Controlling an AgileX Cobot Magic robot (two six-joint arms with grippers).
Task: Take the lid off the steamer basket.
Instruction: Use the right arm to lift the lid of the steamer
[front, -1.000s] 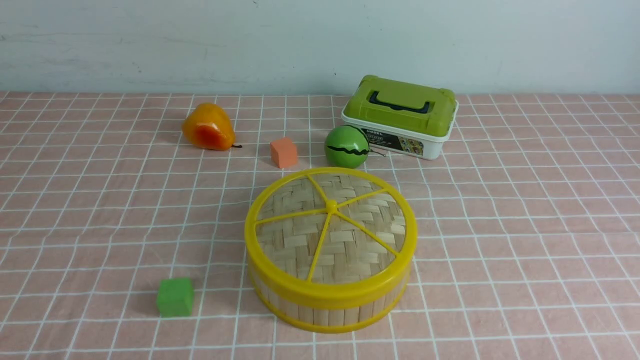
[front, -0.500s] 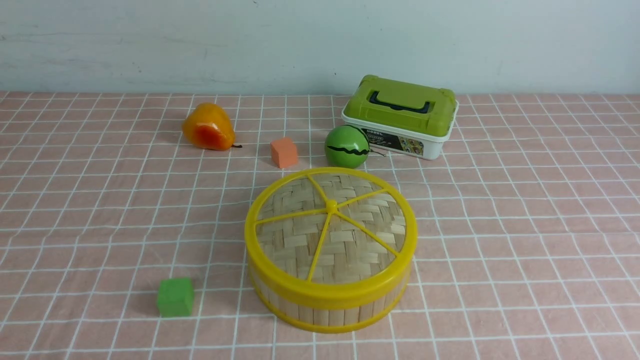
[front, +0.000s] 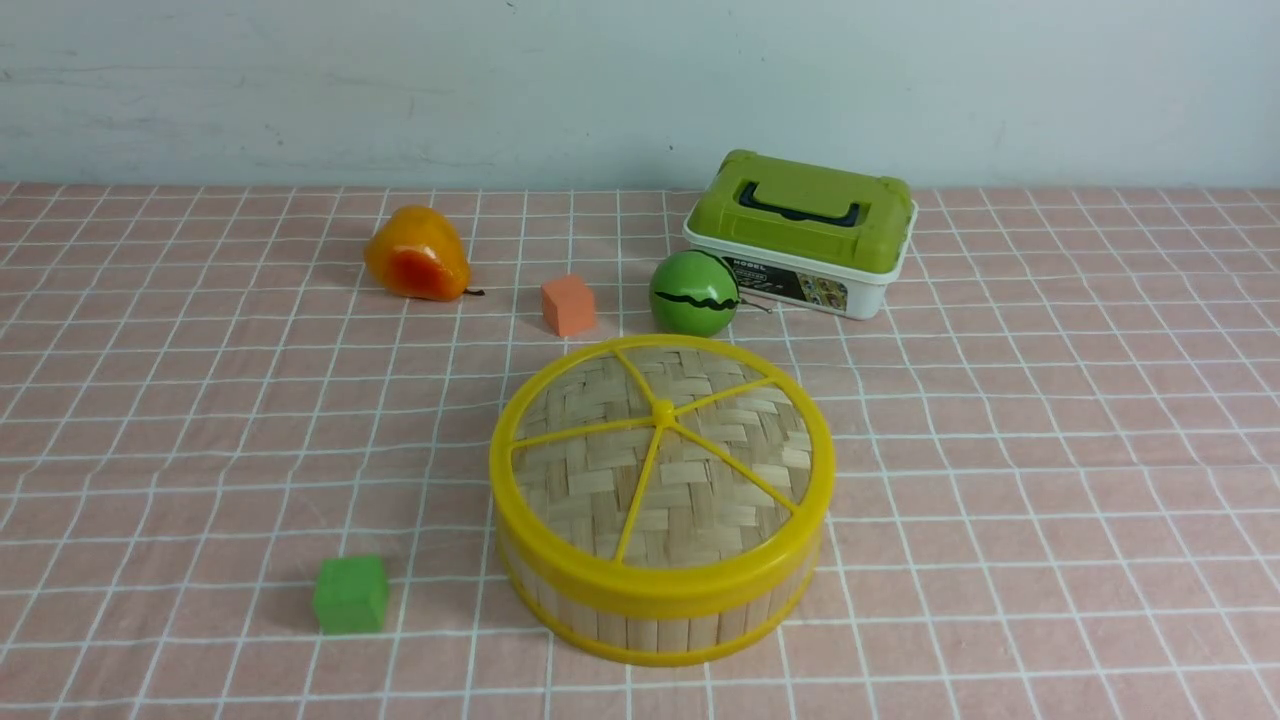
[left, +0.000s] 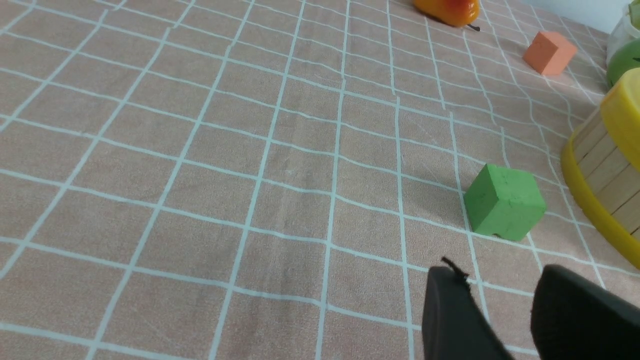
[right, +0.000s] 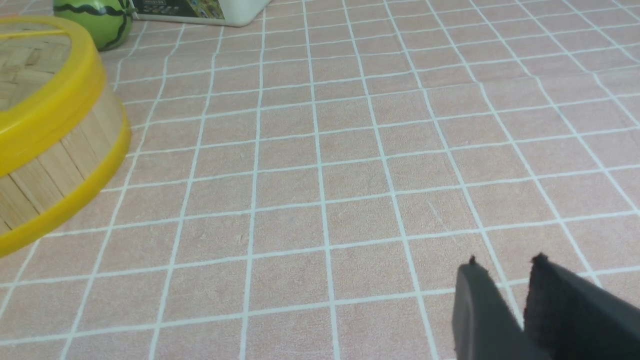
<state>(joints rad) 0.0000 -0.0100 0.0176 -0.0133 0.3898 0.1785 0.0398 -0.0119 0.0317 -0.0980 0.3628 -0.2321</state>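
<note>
Item one, the lid (front: 660, 440) – woven bamboo, yellow rim, five spokes and a small centre knob – sat fully seated on the steamer basket (front: 650, 620), which stood midway across the tabletop (front: 1050, 450) and close to its near edge. Right gripper (right: 505, 262): jaws a little apart, nothing between them, low over bare cloth on the basket's right and well apart from it. Left gripper (left: 500, 280): jaws likewise parted and empty, near the green cube (left: 504, 207) on the basket's left. Neither showed in the front view. As I judged it, the step was the approach; I wanted the right jaws wider, then closed on the lid's rim, since the knob looked too small to pinch, and a straight lift so the basket did not come up with it. Other stock: green ball (front: 693, 292) near the basket's far side, orange cube (front: 568, 305), pear (front: 415, 255) and green-lidded white box (front: 800, 235) toward the far edge. Nothing blocked the right side – open cloth there for setting down.
</note>
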